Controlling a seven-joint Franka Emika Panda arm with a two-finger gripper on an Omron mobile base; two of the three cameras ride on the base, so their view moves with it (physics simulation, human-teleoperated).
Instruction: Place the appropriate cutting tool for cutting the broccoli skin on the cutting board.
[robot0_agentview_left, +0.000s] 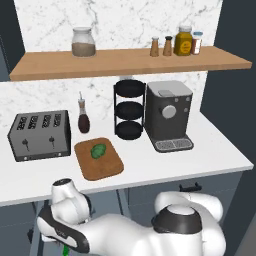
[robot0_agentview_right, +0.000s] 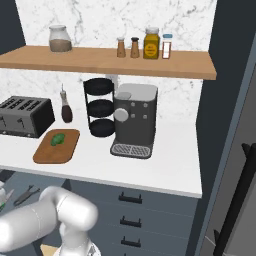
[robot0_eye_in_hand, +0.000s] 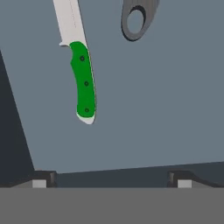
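Note:
The knife (robot0_eye_in_hand: 83, 83), with a bright green handle and a pale blade running off the top edge, lies flat on a grey drawer floor in the hand view. My gripper (robot0_eye_in_hand: 111, 181) hovers over it, open, with both fingertips (robot0_eye_in_hand: 43, 179) spread wide below the handle's end and nothing between them. In the left base view the arm bends down below the counter's front edge at the lower left, where a green sliver of the knife (robot0_agentview_left: 65, 251) shows. The brown cutting board (robot0_agentview_left: 107, 169) (robot0_agentview_right: 55, 152) lies on the counter beside the toaster, with the broccoli (robot0_agentview_left: 98, 150) (robot0_agentview_right: 58, 139) on it.
The grey peeler (robot0_eye_in_hand: 136, 19) (robot0_agentview_right: 26, 194) lies to the right of the knife's blade. A toaster (robot0_agentview_left: 39, 135), a dark bottle (robot0_agentview_left: 83, 120), a black tiered rack (robot0_agentview_left: 129, 110) and a coffee machine (robot0_agentview_left: 167, 115) stand along the counter's back. A wooden shelf (robot0_agentview_left: 125, 60) hangs above.

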